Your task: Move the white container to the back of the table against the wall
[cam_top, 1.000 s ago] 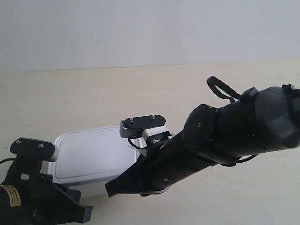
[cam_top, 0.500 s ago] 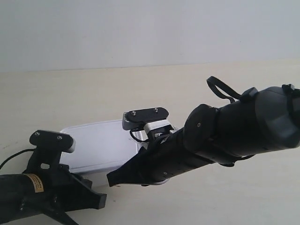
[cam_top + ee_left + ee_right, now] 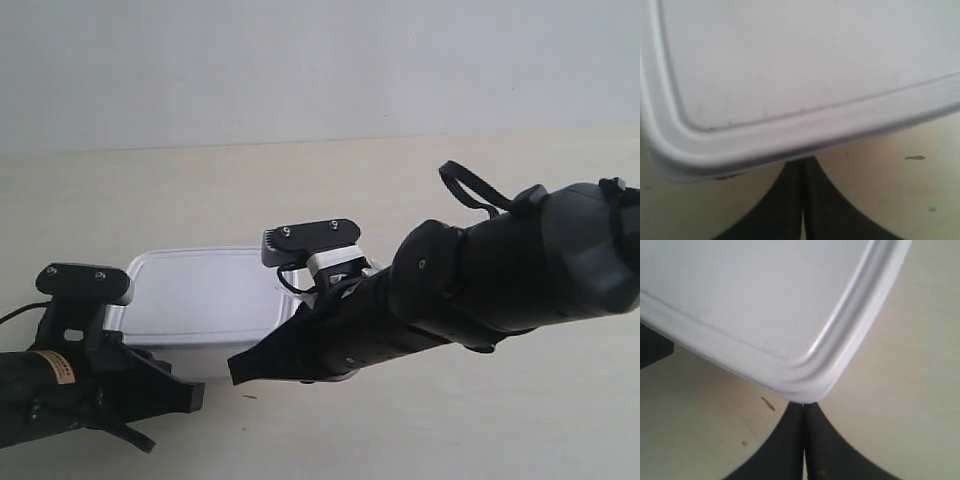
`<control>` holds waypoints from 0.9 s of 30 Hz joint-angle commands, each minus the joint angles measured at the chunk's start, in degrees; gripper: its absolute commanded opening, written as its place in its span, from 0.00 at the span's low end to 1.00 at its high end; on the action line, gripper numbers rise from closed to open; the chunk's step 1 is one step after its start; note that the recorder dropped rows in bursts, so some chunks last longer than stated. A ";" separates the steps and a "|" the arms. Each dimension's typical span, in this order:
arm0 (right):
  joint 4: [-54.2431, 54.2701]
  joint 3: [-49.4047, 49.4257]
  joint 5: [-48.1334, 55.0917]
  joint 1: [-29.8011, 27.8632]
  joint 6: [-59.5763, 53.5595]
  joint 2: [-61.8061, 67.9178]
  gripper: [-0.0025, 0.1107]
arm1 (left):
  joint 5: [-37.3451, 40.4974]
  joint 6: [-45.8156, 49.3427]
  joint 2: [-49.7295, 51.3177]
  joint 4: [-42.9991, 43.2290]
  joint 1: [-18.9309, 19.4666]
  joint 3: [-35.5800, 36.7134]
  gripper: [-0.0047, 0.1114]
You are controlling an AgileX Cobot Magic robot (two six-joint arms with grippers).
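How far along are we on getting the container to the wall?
Done: the left end effector and right end effector, both shut, sit at the container's edge farthest from the wall. In hand: apparently a push from there. Left: most of it; a wide strip of table separates it from that wall.

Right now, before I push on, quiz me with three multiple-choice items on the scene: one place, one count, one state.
1. Where is the shallow white plastic rectangular container?
A) against the plain grey-blue wall
B) on the pale cream wood-grain table, apart from the wall
C) stacked on another box

2. How many containers show?
A) one
B) two
C) three

3. The right end effector is:
A) wide open
B) shut
C) clamped on a cup

Answers:
1 B, bare table lies between container and wall.
2 A, only one box shows in any view.
3 B, its black fingers meet with no gap.
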 commanded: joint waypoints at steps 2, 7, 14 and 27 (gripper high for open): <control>-0.28 -2.97 0.71 0.06 -0.49 1.38 0.02 | -1.37 0.60 0.26 0.05 0.18 -0.56 0.04; -0.28 -4.89 1.09 0.06 -0.49 3.74 0.02 | -1.68 2.45 0.30 0.05 0.18 -2.00 0.04; -0.28 -5.91 -0.79 0.06 -0.21 5.09 0.02 | -0.66 6.45 0.39 -0.32 4.94 -4.04 0.04; -0.28 -10.34 -0.29 0.06 -0.21 5.18 0.02 | 1.63 6.40 1.62 1.55 6.71 -7.37 0.04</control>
